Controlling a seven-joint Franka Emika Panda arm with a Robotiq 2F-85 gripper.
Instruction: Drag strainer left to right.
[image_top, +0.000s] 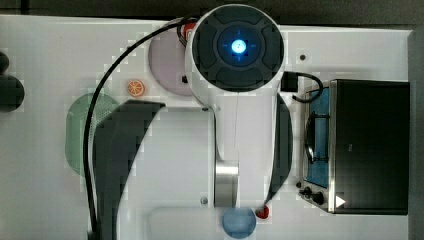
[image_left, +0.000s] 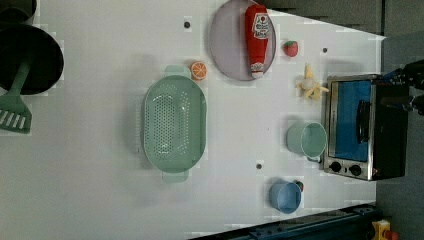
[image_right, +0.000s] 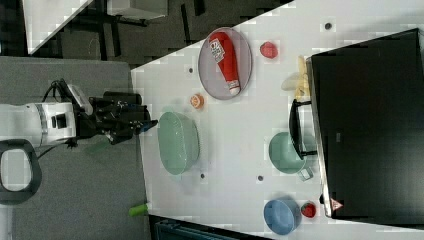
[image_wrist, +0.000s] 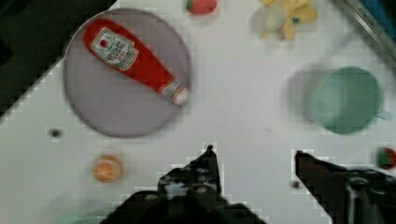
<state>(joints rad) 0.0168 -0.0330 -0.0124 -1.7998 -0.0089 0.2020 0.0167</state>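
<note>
a: fingers first. how do they stand?

b: the gripper (image_wrist: 254, 161) has its two dark fingers (image_wrist: 205, 163) spread well apart in the wrist view, bare white counter (image_wrist: 243, 107) showing between them. nothing is held.

a: and in the right view?

b: the gripper (image_right: 145, 124) hangs high above the counter at the right view's left, its tips well away from the strainer (image_right: 178, 142).

a: where is the strainer in the left view?

b: the strainer (image_left: 174, 127) lies flat on the counter (image_left: 100, 190), left of middle in the left view, open side up, one end tab pointing toward the small orange slice (image_left: 198, 70) just beside it.

a: what else is around?

b: a grey-lilac plate (image_left: 225, 45) carries a red ketchup bottle (image_left: 257, 37). a strawberry (image_left: 291, 48) and a banana (image_left: 311, 86) lie toward the left view's right, near the toaster oven (image_left: 365, 127). a mint-green mug (image_left: 306, 139) sits just beside the oven, and a blue cup (image_left: 285, 196) lies below it in the left view.

a: and the top view?

b: the arm (image_top: 235, 65) covers the middle; part of the strainer (image_top: 77, 130) peeks out at the top view's left.
</note>
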